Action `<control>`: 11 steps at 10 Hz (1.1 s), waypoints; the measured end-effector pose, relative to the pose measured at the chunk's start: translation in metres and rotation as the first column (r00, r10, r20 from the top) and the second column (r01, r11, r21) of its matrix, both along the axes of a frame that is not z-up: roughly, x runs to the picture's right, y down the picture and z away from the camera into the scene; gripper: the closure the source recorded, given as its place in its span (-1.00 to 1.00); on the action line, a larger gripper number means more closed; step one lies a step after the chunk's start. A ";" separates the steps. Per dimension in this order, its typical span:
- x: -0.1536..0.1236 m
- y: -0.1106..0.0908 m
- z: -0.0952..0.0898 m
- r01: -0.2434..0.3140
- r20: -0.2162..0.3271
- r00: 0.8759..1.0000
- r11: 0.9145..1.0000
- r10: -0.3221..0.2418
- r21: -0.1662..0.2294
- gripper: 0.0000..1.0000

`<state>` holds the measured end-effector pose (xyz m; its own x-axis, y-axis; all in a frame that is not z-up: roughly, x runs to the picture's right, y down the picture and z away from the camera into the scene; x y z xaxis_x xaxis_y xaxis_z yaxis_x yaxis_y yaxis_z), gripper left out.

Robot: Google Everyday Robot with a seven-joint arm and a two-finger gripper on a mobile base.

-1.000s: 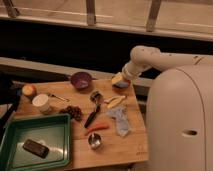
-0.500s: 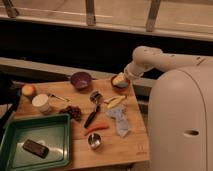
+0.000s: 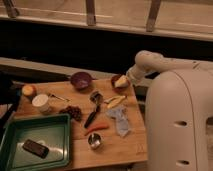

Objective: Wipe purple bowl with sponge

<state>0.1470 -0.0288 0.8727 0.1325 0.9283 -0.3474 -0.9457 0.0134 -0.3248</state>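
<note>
Gripper [image 3: 125, 81]: at the far right corner of the wooden table [image 3: 127, 147], on the end of the pale arm [image 3: 150, 62] that reaches left from the robot body [image 3: 182, 120]. Jaws spread wide. It sits right over the reddish bowl [image 3: 115, 78]. Cannot tell whether it touches anything.

Gripper finger: a pale yellow wedge above the reddish bowl, directly at the gripper tip.

Purple bowl [image 3: 81, 79]: upright at the far edge of the table, left of the reddish bowl and apart from it. Nothing visible inside.

Near side of the reddish bowl:
- a longer flat pale yellow piece [image 3: 116, 101]
- a crumpled bluish cloth [image 3: 120, 121] nearer still

Table centre:
- a black-handled utensil [image 3: 93, 116] lying diagonally
- an orange carrot-like piece [image 3: 96, 128] just beyond its near end
- a small metal cup [image 3: 94, 141] near the front edge
- a dark clustered item [image 3: 75, 113] left of the handle

Left side:
- a white cup [image 3: 41, 102]
- a round orange-red fruit [image 3: 29, 90]
- a green tray [image 3: 57, 127] at the near left, holding a dark rectangular block [image 3: 36, 148]

Room: a dark band runs behind the table, with a pale ledge and upright posts [image 3: 90, 12] above it.
</note>
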 end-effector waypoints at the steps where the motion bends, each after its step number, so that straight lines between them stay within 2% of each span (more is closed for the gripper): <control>1: 0.002 -0.003 0.004 -0.011 0.009 1.000 1.000 0.011 -0.001 -0.60; 4: 0.003 -0.008 0.022 -0.005 0.029 1.000 1.000 0.005 -0.006 -0.60; 7: -0.010 -0.014 0.044 0.067 0.075 0.995 0.998 -0.067 0.002 -0.60; 9: -0.019 -0.013 0.053 0.103 0.098 0.990 0.995 -0.104 0.009 -0.60; 11: -0.020 -0.012 0.054 0.106 0.112 0.988 0.994 -0.107 0.010 -0.60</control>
